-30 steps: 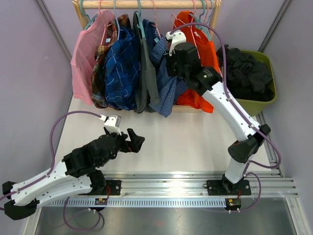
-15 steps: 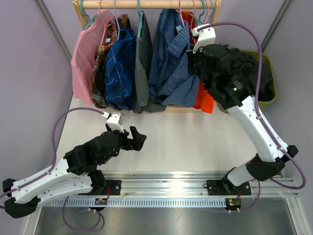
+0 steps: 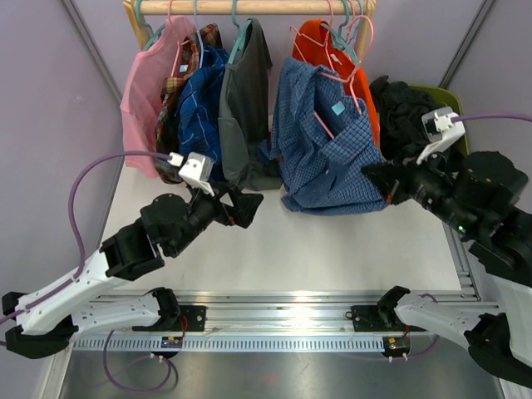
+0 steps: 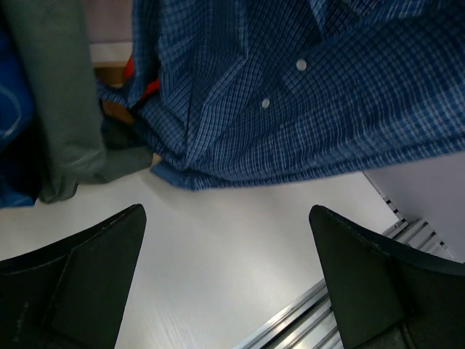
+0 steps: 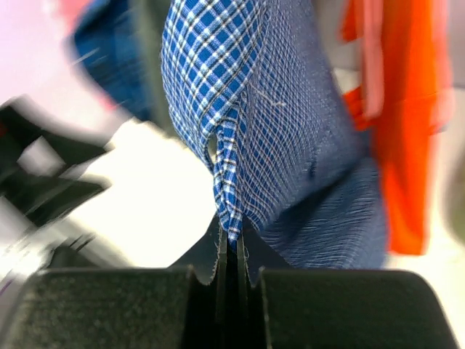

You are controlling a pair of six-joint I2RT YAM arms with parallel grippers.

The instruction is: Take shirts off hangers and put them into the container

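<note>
Fingers of the right gripper (image 5: 231, 251) are pressed flat together on a fold of the blue small-checked shirt (image 5: 290, 145), pinching its edge between the pads. In the top view this gripper (image 3: 378, 184) meets that shirt (image 3: 328, 158) at its right side. The left gripper (image 3: 245, 208) hovers just left of the shirt's lower corner, fingers spread wide with nothing between them. In the left wrist view they (image 4: 225, 276) frame bare tabletop below the shirt's hem (image 4: 305, 94).

The white table (image 3: 332, 249) lies under the checked shirt, whose lower edge hangs well above it. A wooden rail (image 3: 249, 7) runs across above and behind the shirt.

Left of the checked shirt, and touching it low down, hangs the grey shirt (image 3: 245, 100). Farther left come the blue plaid shirt (image 3: 199, 108), the red plaid shirt (image 3: 179, 83) and the pink shirt (image 3: 145, 91). The orange shirt (image 3: 320, 46) hangs directly behind the checked one (it shows as a bright strip to its right in the right wrist view (image 5: 407, 145)).

The olive-green container (image 3: 432, 91) stands to the right of the checked shirt, with the black pinstriped shirt (image 3: 403, 108) heaped in it.

A pink wire hanger (image 3: 359, 90) sits tilted in the checked shirt's shoulders. I cannot tell whether its hook is on the rail. A teal hanger (image 3: 241, 29) carries the grey shirt. Two white buttons (image 4: 300, 65) dot the checked shirt's front.
</note>
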